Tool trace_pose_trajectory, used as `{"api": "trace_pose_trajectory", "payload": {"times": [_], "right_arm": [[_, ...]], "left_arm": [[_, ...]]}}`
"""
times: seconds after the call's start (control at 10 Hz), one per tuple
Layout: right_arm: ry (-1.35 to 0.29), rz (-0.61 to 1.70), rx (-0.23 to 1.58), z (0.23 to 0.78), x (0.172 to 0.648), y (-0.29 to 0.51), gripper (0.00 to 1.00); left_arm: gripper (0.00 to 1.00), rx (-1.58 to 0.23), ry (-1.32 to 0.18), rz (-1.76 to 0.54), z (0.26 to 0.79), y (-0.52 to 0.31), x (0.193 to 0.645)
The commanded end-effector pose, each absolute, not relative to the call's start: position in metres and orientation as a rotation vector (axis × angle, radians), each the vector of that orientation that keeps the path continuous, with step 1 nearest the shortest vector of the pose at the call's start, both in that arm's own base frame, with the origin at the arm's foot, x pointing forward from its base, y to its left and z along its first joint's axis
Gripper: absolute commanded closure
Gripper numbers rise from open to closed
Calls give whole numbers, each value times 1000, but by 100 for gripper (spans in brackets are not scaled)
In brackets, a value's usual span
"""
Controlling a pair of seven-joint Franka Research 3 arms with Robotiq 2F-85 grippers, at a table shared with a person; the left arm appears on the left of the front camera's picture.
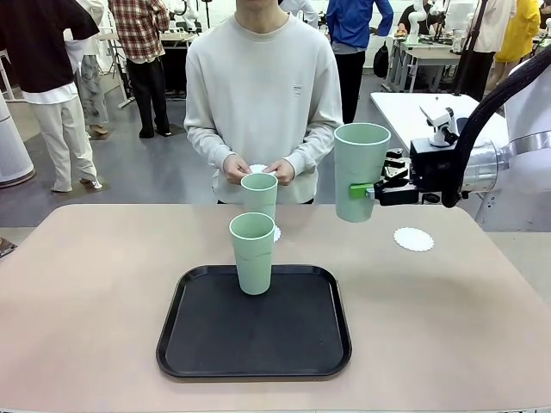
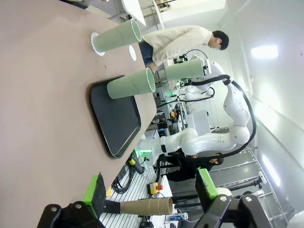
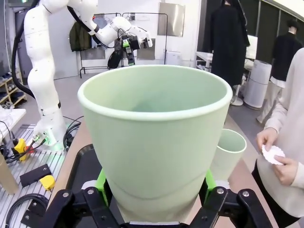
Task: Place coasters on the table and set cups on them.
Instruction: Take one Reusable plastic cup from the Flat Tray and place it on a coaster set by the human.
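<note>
1. jaws of the left gripper (image 2: pixel 149 187) stand spread wide, with open air between the green pads; the table (image 2: pixel 42 95) stretches away beyond them.
2. nearest on the table in the front view lies a black tray (image 1: pixel 258 361). the near cup (image 1: pixel 252 252) stands upright on the tray's far part, mouth up.
3. just behind the tray, the far cup (image 1: pixel 259 194) stands upright on the covered coaster (image 1: pixel 276 233), whose lacy edge peeps out at the right of the cup's base.
4. farther right, the right gripper (image 1: pixel 366 191) pinches the lifted cup (image 1: pixel 360 172) by its lower wall. the cup is upright in the air above the table, clear of the tray.
5. bare coaster (image 1: pixel 413 239) lies flat on the table, below and to the right of the lifted cup.
6. at the far side a person (image 1: pixel 263 86) holds the hand-held coaster (image 1: pixel 258 169) between one hand (image 1: pixel 235 168) and the other hand (image 1: pixel 281 170), just behind the far cup's rim.
</note>
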State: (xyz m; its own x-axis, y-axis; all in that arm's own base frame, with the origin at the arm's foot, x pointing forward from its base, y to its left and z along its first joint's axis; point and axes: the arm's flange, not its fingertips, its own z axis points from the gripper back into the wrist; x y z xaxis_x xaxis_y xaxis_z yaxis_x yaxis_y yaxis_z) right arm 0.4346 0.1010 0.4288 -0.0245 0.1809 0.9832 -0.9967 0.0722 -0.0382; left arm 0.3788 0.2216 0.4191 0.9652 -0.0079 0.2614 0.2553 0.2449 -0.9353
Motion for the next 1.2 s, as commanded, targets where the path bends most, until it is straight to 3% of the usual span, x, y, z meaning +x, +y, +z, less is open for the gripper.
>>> {"api": "trace_pose_trajectory", "payload": {"times": [0.0, 0.2, 0.5, 1.1], "right_arm": [[-1129, 1250, 997, 427, 436, 100, 16], [-1232, 1165, 946, 411, 486, 48, 16], [-1250, 1069, 827, 396, 528, -32, 16], [-1306, 973, 851, 389, 536, -71, 16]], "left_arm": [[0, -1314, -222, -184, 421, 222, 377], [0, -1314, -222, -184, 421, 222, 377], [0, -1314, -222, -184, 421, 222, 377], [0, -1314, -222, -184, 421, 222, 377]]}}
